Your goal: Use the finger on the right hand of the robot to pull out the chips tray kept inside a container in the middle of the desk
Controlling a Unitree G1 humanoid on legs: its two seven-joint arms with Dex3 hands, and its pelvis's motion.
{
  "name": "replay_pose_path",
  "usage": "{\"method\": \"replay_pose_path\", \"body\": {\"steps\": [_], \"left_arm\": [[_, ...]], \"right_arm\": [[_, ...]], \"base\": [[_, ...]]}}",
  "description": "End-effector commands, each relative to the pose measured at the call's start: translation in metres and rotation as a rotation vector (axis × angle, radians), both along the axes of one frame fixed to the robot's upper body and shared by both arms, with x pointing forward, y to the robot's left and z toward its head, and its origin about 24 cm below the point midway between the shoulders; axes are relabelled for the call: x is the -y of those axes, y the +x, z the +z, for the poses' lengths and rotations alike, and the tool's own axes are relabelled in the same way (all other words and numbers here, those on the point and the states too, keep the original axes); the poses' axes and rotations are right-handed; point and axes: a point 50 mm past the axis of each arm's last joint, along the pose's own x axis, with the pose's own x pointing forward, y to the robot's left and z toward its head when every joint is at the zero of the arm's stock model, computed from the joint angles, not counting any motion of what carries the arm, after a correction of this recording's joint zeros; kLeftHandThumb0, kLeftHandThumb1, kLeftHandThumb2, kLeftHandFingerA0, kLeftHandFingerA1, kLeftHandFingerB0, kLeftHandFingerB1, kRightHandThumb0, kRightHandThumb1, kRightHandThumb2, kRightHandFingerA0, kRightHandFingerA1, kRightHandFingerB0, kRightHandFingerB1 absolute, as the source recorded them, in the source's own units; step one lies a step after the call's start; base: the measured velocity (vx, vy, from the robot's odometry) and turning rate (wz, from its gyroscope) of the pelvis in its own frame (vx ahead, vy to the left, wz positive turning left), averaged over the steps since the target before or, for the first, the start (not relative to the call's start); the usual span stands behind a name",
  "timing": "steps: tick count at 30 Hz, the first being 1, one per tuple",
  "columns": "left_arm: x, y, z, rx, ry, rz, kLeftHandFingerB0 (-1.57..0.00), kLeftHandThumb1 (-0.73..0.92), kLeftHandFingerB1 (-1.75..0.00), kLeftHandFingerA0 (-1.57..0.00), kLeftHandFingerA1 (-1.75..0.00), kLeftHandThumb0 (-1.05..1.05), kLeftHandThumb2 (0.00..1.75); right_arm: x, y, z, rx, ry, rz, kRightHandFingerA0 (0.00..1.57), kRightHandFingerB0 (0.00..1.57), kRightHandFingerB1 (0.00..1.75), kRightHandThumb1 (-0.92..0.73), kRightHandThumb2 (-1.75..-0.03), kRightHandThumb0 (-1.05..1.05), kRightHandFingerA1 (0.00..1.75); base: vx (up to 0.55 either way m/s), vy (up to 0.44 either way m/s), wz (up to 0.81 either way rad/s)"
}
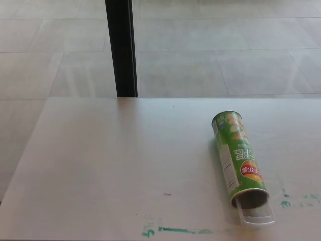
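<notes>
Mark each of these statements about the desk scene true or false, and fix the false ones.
1. The green chips can stands upright on the desk. False: it lies on its side.
2. A clear tray pokes out of the can's open end, the end nearer the camera. True.
3. The robot's right hand is hooked on the tray. False: no robot hand shows in the head view.
4. Green marks run along the desk's near edge. True.
5. The can lies on the left half of the desk. False: it lies on the right half.
6. A black post rises behind the desk's far edge. True.
</notes>
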Motion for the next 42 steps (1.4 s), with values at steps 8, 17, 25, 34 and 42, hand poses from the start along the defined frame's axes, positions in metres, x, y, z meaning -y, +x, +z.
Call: {"method": "replay_pose_path", "body": {"steps": [8,17,25,34,42], "left_arm": [[-0.005,0.001,0.005,0.032,-0.024,-0.001,-0.57,0.69,-0.56,-0.62,-0.67,-0.45,0.60],[-0.005,0.004,0.006,0.035,-0.023,-0.007,-0.57,0.70,-0.55,-0.62,-0.66,-0.44,0.61],[-0.006,0.003,0.007,0.027,-0.009,-0.017,-0.59,0.70,-0.55,-0.65,-0.67,-0.45,0.60],[-0.005,0.005,0.007,0.030,-0.011,-0.026,-0.58,0.74,-0.56,-0.60,-0.66,-0.47,0.62],[-0.005,0.004,0.006,0.023,-0.012,-0.026,-0.60,0.74,-0.56,-0.62,-0.66,-0.49,0.62]], "right_arm": [[0.025,0.018,0.044,0.247,-0.093,-0.054,0.66,0.34,0.38,-0.68,-0.60,-0.24,0.59],[0.010,0.079,0.141,0.744,-0.237,0.073,0.73,0.28,0.33,-0.65,-0.59,-0.19,0.60],[-0.041,0.121,0.204,0.934,-0.273,0.363,0.78,0.30,0.35,-0.60,-0.57,-0.21,0.67],[-0.094,0.141,0.209,0.807,-0.216,0.705,0.81,0.22,0.36,-0.67,-0.58,-0.12,0.87],[-0.122,0.146,0.196,0.709,-0.204,0.847,0.85,0.30,0.37,-0.63,-0.58,-0.16,1.06]], "base": [[0.00,0.000,0.00],[0.00,0.000,0.00],[0.00,0.000,0.00],[0.00,0.000,0.00],[0.00,0.000,0.00]]}}
